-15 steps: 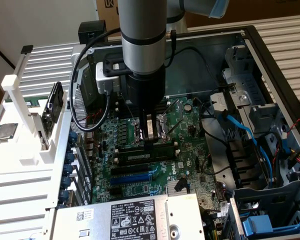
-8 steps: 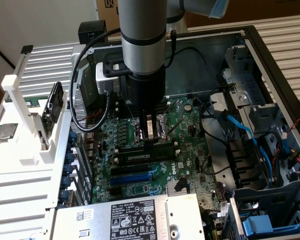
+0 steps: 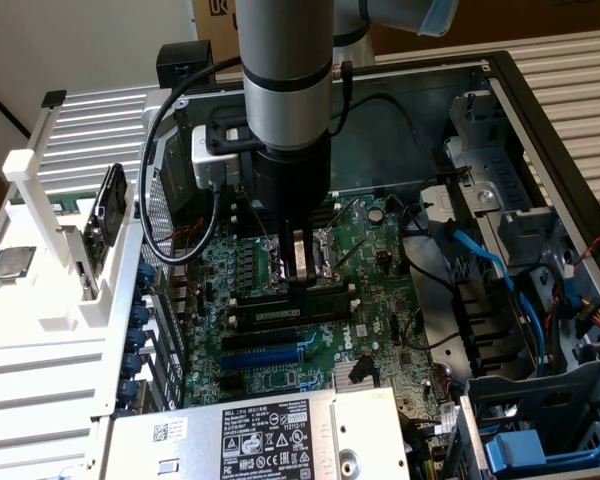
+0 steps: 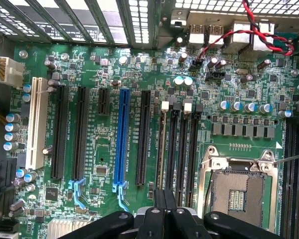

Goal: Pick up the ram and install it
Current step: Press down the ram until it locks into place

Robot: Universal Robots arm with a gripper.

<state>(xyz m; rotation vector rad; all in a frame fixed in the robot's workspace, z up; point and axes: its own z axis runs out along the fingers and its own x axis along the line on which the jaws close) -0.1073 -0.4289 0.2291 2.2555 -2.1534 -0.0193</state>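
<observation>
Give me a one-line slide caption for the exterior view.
Arm's end effector lowered over the motherboard memory slots inside the open computer case, near the blue expansion slot.

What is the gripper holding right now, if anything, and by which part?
It cannot be told. The gripper is down at the memory slots on the motherboard, but no ram is clearly seen in it.

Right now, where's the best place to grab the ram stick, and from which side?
Probably the middle of its long top edge, pinching the two flat faces from straight above. The ram looks thin and stands on edge along the black memory slots, so only that upper edge is free. The gripper is over that spot.
</observation>
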